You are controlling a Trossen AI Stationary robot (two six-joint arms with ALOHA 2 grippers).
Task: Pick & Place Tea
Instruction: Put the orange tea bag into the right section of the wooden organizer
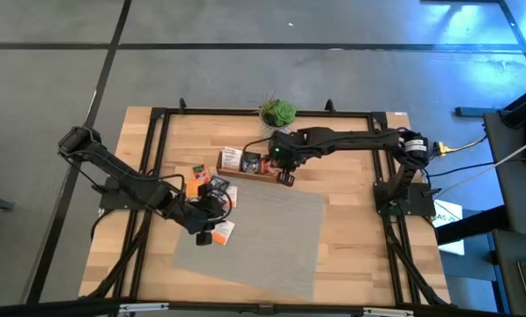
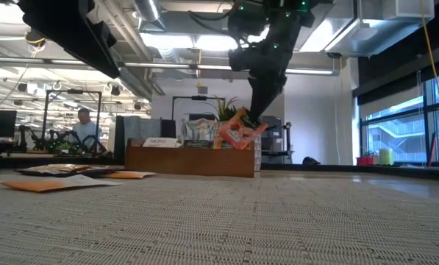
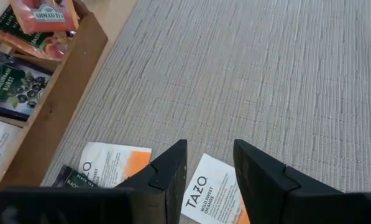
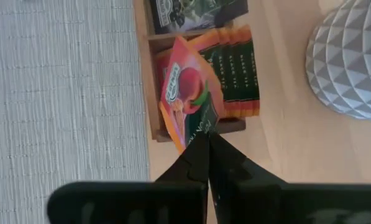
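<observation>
Grey ribbed matting (image 2: 278,221) fills the foreground of the low view, running back to a long wooden tray (image 2: 191,160) at centre frame. Above the tray's right end, the right gripper (image 2: 250,118) hangs from the top of the frame, its fingers pressed together on the upper edge of an orange-red tea packet (image 2: 236,132) that stands tilted in the end compartment. The right wrist view shows the same packet (image 4: 186,93) pinched at its corner, leaning over other orange-and-dark-green packets (image 4: 238,71) already stacked in that compartment, with a dark packet (image 4: 194,11) in the next compartment at the top of the frame and a faceted white pot (image 4: 350,56) at upper right.

From above, the right arm reaches in from the right of the frame to the tray (image 1: 245,164) at upper centre, near a small green plant (image 1: 278,112). The left gripper (image 1: 204,236) sits at lower left of centre, over the mat's left edge, among loose packets (image 1: 198,176) scattered there. Its wrist view shows its fingers (image 3: 169,171) standing apart, poised well above a white-and-orange packet (image 3: 210,196) lying flat on the mat, with a second similar packet (image 3: 114,163) beside it at lower left.
</observation>
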